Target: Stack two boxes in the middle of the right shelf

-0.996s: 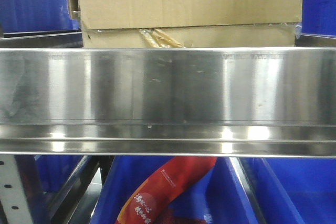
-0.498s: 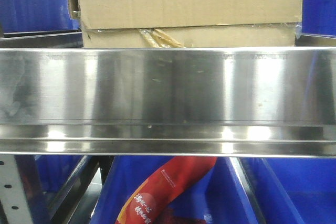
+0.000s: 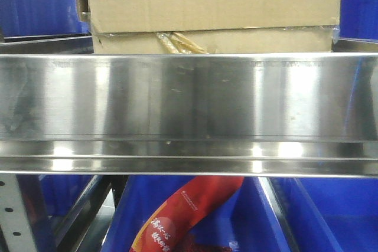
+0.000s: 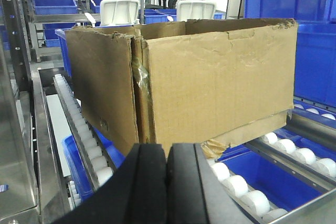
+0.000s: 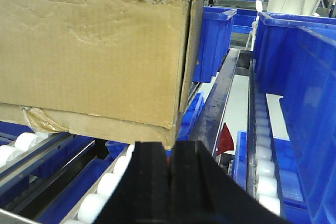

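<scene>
Broadside, stacked boxes, long axis parallel to shelf lip.

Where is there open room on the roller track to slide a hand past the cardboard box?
Bare white rollers show in front of the cardboard box, between it and the left gripper. Beside the box's right corner, rollers run free along the blue bins. Crowded: both shut grippers, right gripper included, sit close under the corners.

Front view: you face the polished steel shelf lip close up.
Wrist views: opposite low corners — same brown cardboard box.
</scene>
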You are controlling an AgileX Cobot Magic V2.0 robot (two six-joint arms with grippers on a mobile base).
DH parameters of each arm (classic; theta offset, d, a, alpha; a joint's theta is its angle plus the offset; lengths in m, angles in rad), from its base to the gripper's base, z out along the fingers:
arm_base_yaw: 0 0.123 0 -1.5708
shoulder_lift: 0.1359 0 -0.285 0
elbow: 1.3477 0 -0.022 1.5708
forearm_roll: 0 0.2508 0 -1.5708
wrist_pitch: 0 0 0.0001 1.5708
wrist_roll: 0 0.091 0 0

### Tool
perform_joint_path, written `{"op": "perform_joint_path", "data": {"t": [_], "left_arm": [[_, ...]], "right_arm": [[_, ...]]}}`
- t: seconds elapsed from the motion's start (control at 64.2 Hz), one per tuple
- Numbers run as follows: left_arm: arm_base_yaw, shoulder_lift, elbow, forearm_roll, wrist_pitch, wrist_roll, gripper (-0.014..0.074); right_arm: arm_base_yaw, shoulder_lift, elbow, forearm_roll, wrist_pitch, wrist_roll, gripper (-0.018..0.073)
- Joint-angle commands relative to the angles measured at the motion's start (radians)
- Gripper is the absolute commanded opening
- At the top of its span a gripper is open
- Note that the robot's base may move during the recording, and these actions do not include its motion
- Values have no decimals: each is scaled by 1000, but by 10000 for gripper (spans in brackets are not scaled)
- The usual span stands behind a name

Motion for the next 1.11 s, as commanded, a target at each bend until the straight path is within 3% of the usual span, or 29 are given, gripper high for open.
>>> {"op": "perform_joint_path", "data": {"t": [0.0, 0.218, 0.296, 0.358, 0.436, 0.514, 0.654, 0.825, 0.965, 1.027, 1.089], "left_arm": [[5, -8, 2, 6, -22, 0, -111], [5, -8, 2, 6, -22, 0, -111], [11, -21, 2, -62, -6, 6, -111], [45, -44, 4, -156, 26, 107, -111], [113, -83, 32, -277, 21, 317, -111], [193, -133, 81, -344, -10, 404, -111], [307, -256, 209, -344, -47, 415, -111], [399, -383, 371, -344, -57, 415, -111], [441, -430, 489, -344, -130, 415, -111], [446, -430, 512, -352, -240, 415, -111], [447, -430, 512, -357, -175, 415, -111]], "right_arm": [[-2, -5, 1, -4, -26, -4, -162], [-2, -5, 1, -4, -26, -4, -162], [-2, -5, 1, -4, -26, -4, -162], [-2, -5, 1, -4, -26, -4, -162], [-2, -5, 1, -4, -26, -4, -162], [-2, -5, 1, -4, -26, -4, -162], [-2, -5, 1, -4, -26, -4, -162], [-2, -5, 1, -4, -26, -4, -162], [-2, -5, 1, -4, -26, -4, -162], [-2, -5, 1, -4, -26, -4, -162], [-2, -5, 1, -4, -26, -4, -162]]}}
